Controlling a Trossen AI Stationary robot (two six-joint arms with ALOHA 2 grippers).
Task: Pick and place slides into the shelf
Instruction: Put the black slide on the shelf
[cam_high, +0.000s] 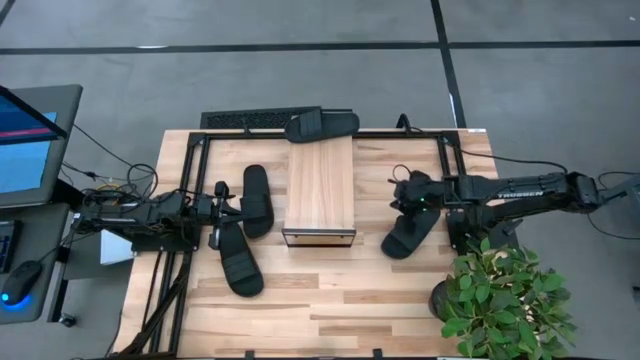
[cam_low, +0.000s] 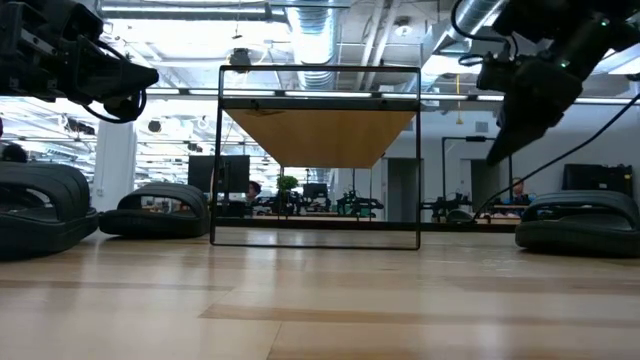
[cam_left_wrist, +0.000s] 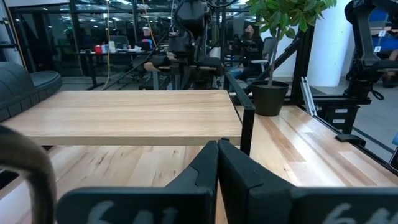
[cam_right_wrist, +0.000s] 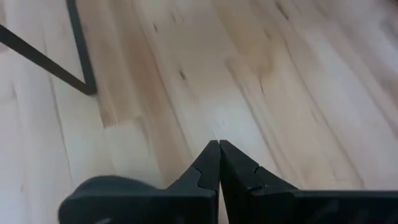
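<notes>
Butcher-block table (cam_high: 330, 300); grey floor (cam_high: 300, 80); office room behind.

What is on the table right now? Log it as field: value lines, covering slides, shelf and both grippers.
slides: four black, three on the table, one on the shelf
slides left of shelf: two
slide on shelf: one, at the far end of its top
slide right of shelf: one
shelf: light-wood top, mid-table, one slide on it
left gripper: shut, holding nothing, by the left slides
right gripper: shut, holding nothing, above the right slide's far end
extra: potted plant at the near right corner
</notes>
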